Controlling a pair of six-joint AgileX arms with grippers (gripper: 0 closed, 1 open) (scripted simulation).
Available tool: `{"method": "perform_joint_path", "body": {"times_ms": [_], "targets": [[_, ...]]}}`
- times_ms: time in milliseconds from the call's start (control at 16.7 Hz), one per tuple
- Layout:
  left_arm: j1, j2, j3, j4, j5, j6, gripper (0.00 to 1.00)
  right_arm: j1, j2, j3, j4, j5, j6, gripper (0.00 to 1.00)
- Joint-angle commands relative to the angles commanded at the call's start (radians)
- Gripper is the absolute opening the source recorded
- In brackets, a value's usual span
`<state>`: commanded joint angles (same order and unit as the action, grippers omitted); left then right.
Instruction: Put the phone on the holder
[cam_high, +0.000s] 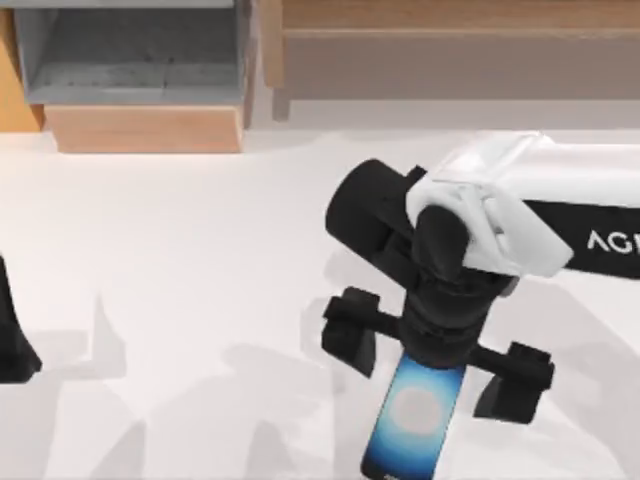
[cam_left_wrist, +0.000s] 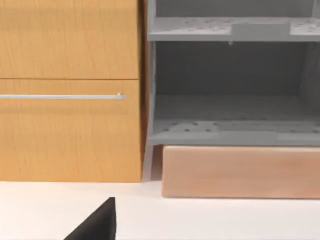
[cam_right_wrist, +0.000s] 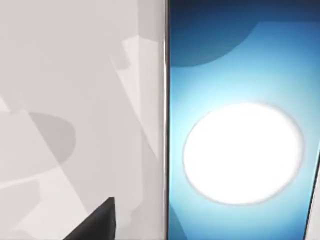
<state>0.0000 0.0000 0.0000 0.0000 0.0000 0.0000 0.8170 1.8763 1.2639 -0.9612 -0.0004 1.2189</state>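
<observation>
The phone (cam_high: 414, 422) is a slim black slab with a blue screen and a white centre, lying flat on the white table near the front edge, right of the middle. My right gripper (cam_high: 430, 372) hangs over its far end, open, with one black finger on each side of the phone and wide of it. In the right wrist view the phone's screen (cam_right_wrist: 244, 150) is very close below. The holder is out of view. My left arm (cam_high: 12, 335) is parked at the table's left edge.
A wooden cabinet (cam_left_wrist: 70, 90) and a grey open shelf unit (cam_high: 135, 55) on a pale wooden plinth (cam_left_wrist: 240, 172) stand along the back. A long wooden bench (cam_high: 450, 40) runs behind the table's right half. White table (cam_high: 180, 260) lies between the arms.
</observation>
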Motion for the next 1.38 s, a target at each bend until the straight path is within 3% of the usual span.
{"method": "perform_joint_path", "body": {"times_ms": [360,660,1380], "targets": [[0.000,0.000,0.000,0.000,0.000,0.000,1.00,0.004,0.107,-0.116,0.232,0.001,0.005,1.00],[0.000,0.000,0.000,0.000,0.000,0.000,1.00,0.004,0.121,-0.131,0.257,0.001,0.006,1.00],[0.000,0.000,0.000,0.000,0.000,0.000,1.00,0.004,0.121,-0.131,0.257,0.001,0.006,0.10]]}}
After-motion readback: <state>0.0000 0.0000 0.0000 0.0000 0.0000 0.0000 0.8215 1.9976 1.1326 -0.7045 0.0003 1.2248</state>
